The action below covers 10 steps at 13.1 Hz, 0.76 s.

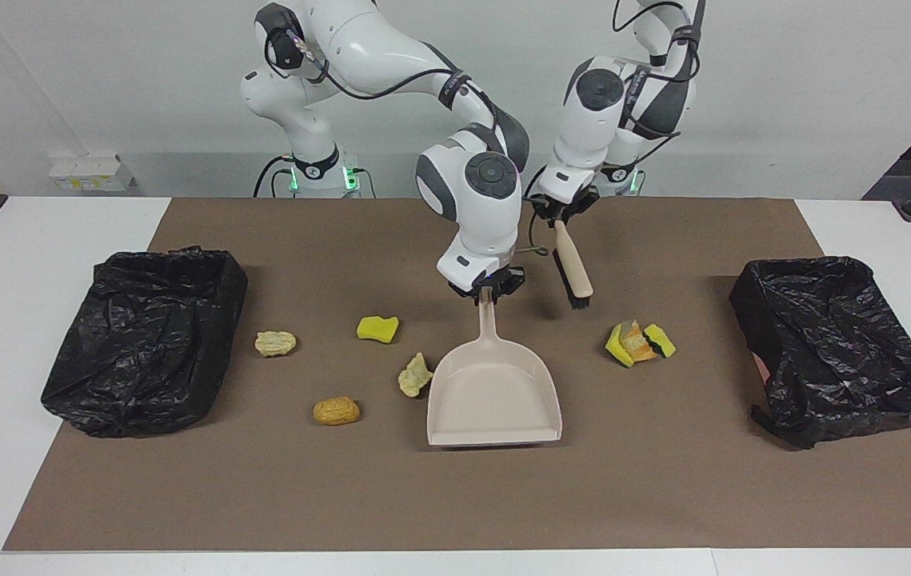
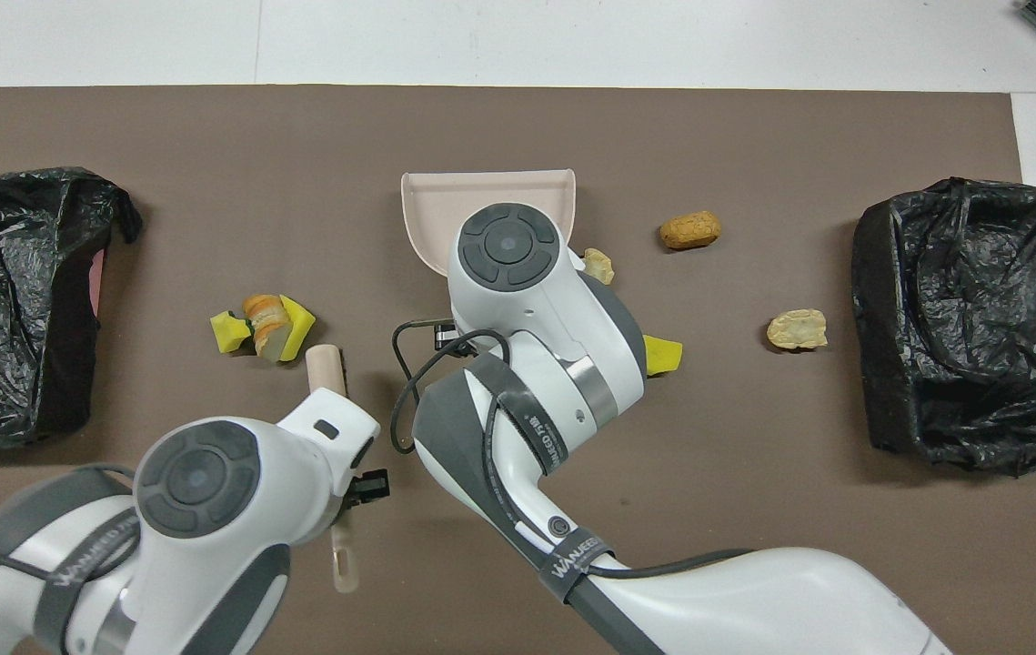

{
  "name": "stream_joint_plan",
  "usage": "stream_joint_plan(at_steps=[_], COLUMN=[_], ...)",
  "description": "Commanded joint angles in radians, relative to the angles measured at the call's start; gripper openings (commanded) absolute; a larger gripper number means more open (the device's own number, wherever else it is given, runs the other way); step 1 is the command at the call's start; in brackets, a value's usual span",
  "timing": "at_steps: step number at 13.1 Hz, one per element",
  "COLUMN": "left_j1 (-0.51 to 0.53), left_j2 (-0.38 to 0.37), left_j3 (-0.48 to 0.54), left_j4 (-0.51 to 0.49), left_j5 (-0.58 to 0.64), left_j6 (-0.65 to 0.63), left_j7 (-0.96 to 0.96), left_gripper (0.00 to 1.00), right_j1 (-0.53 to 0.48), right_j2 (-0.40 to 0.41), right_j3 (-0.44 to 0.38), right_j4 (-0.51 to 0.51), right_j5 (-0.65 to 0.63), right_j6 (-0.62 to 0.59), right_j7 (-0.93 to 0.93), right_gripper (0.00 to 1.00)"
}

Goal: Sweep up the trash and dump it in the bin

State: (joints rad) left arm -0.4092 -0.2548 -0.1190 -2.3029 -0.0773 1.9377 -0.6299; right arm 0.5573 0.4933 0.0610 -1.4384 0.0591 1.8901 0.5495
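— Progress was where, when you looked?

— Early, by my reading. The brown mat (image 1: 663, 496) covered the white surface (image 1: 23, 280), and a bin lined with crumpled black plastic sat at each end: one at the right arm's end (image 1: 147, 340), one at the left arm's end (image 1: 839, 344). I could see no trash inside either.

— And the tools?

— Both were in hand. The right gripper (image 1: 487, 290) was closed on the handle tip of the beige plastic dustpan (image 1: 493, 392), whose pan was empty and was held just above mid-mat with its open mouth facing away from the robots. The left gripper (image 1: 561, 214) was clamped on the handle of the beige-handled brush (image 1: 572, 268), which hung in the air with its dark bristles down, over the mat between the dustpan handle and the nearest scraps.

— So nothing was swept?

— Nothing that showed. A clump of yellow sponge chunks with an orange crinkled piece (image 1: 639, 342) lay toward the left arm's end, near the brush. Toward the right arm's end were a pale crinkled scrap (image 1: 415, 374) just beside the dustpan's edge, a yellow sponge chunk (image 1: 377, 328), an orange-brown nugget (image 1: 336, 411) and a beige crinkled piece (image 1: 275, 343). All the sweeping and dumping seemed left to do.
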Motion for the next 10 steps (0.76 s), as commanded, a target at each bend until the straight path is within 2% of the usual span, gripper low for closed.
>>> stream_joint_plan(at_steps=[1, 4, 7, 10], left_j1=[0.129, 0.268, 0.378, 0.421], left_j2=[0.041, 0.109, 0.225, 0.296], left_j3=[-0.013, -0.013, -0.013, -0.013], left_j4=[0.071, 0.144, 0.261, 0.255], left_j5=[0.047, 0.089, 0.126, 0.172], left_j6=[-0.034, -0.017, -0.008, 0.059], left_j7=[0.044, 0.080, 0.177, 0.235], left_gripper=[0.00, 0.00, 0.00, 0.00], right_j1=[-0.048, -0.092, -0.131, -0.146], right_j2=[-0.061, -0.093, -0.108, -0.111], right_j3=[0.008, 0.007, 0.003, 0.005], right_j4=[-0.013, -0.013, -0.011, -0.016], right_j5=[0.018, 0.016, -0.004, -0.034], right_j6=[-0.046, -0.136, -0.222, -0.247], right_j7=[-0.152, -0.356, -0.610, -0.827], right_gripper=[0.00, 0.00, 0.00, 0.00])
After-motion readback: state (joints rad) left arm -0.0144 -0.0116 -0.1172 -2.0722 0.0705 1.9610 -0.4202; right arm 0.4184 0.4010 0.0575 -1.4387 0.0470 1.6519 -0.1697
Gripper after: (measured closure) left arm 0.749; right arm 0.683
